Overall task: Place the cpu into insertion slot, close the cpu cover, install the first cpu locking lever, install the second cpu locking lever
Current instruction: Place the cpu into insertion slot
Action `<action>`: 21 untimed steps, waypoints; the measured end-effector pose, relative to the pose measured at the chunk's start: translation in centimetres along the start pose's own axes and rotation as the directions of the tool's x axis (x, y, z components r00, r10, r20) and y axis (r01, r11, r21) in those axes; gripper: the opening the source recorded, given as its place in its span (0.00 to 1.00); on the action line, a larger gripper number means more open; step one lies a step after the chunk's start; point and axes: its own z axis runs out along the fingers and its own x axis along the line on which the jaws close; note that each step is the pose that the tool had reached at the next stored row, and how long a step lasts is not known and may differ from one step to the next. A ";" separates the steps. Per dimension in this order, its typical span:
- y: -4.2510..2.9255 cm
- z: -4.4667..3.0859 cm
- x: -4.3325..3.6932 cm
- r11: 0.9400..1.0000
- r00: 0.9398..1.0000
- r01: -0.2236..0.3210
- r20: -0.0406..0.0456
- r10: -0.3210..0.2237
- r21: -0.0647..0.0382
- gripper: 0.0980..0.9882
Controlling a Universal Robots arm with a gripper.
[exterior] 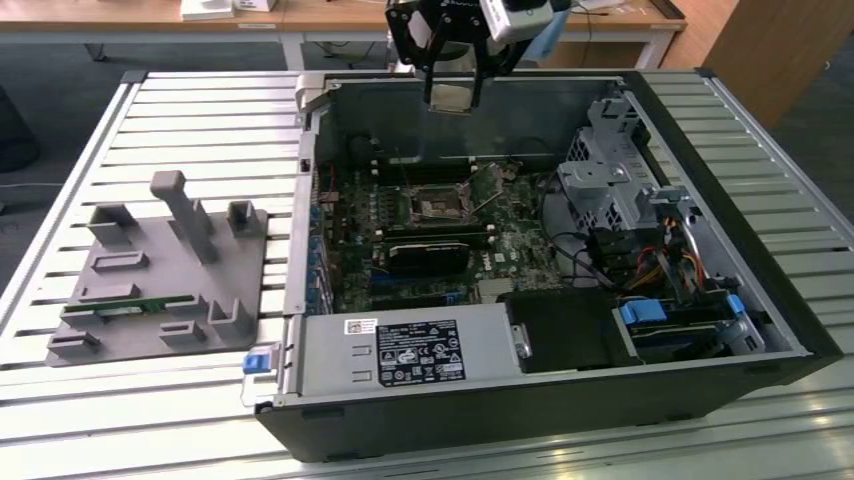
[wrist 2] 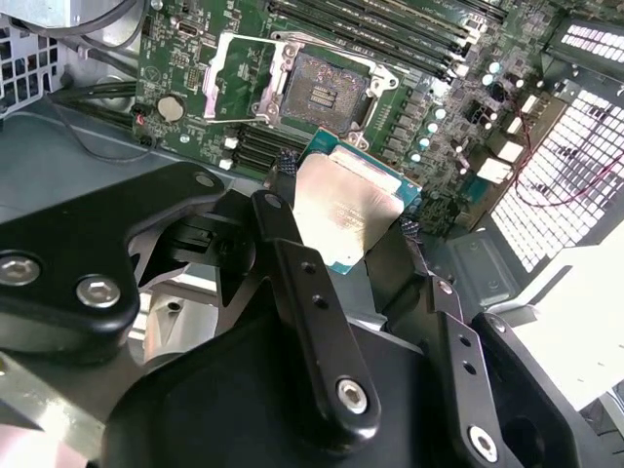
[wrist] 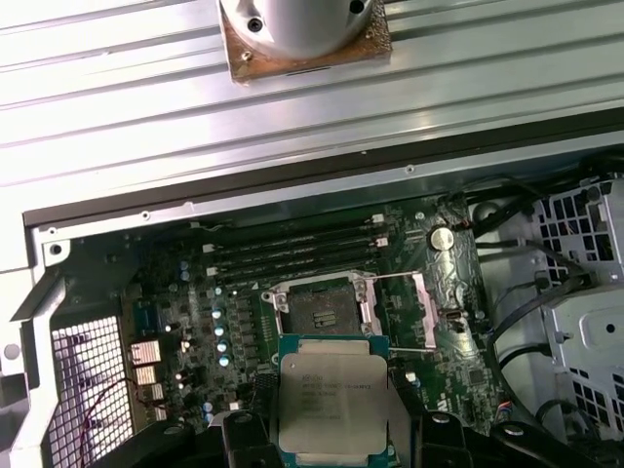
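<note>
Step one: placing. Black two-finger gripper (exterior: 451, 95) clamped on small square silver-topped cpu (wrist 2: 346, 210), high above open black computer case (exterior: 534, 425). Square black insertion slot (wrist: 319, 310) bare, thin silver cpu cover (wrist: 405, 310) flipped open. Seating likely needs square alignment over the slot

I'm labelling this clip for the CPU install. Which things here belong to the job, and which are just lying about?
Job:
end effector, shut on the cpu
insertion slot, empty
cpu cover, swung open

Lying about:
grey fixture block
power supply
drive cage
</note>
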 end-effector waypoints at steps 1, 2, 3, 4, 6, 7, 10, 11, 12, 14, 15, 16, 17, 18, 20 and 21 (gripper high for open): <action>0.00 0.00 0.00 1.000 1.000 -0.002 0.000 0.002 0.000 0.49; 0.00 0.00 0.00 1.000 1.000 -0.004 0.000 0.004 0.000 0.49; 0.00 0.00 0.00 1.000 1.000 -0.007 0.001 0.007 0.000 0.49; 0.00 0.00 0.00 1.000 1.000 -0.011 0.001 0.011 0.000 0.49; 0.00 0.01 0.00 1.000 1.000 -0.023 0.002 0.023 0.001 0.49; 0.00 0.02 0.00 1.000 1.000 -0.031 0.003 0.031 0.002 0.49; -0.01 0.04 0.00 0.998 0.998 -0.069 0.008 0.069 0.007 0.49; -0.01 0.04 0.00 0.997 0.997 -0.080 0.009 0.080 0.007 0.49; -0.01 0.05 0.00 0.995 0.995 -0.104 0.012 0.103 0.008 0.49; -0.01 0.06 0.00 0.992 0.992 -0.126 0.014 0.125 0.008 0.49; -0.01 0.07 0.00 0.991 0.991 -0.136 0.015 0.135 0.008 0.49; -0.01 0.07 0.00 0.989 0.989 -0.145 0.016 0.145 0.008 0.49; -0.01 0.08 0.00 0.988 0.988 -0.154 0.017 0.154 0.008 0.49; -0.01 0.08 0.00 0.986 0.986 -0.164 0.018 0.164 0.008 0.49; -0.01 0.08 0.00 0.983 0.983 -0.182 0.019 0.182 0.008 0.49; -0.01 0.08 0.00 0.982 0.981 -0.191 0.020 0.190 0.008 0.49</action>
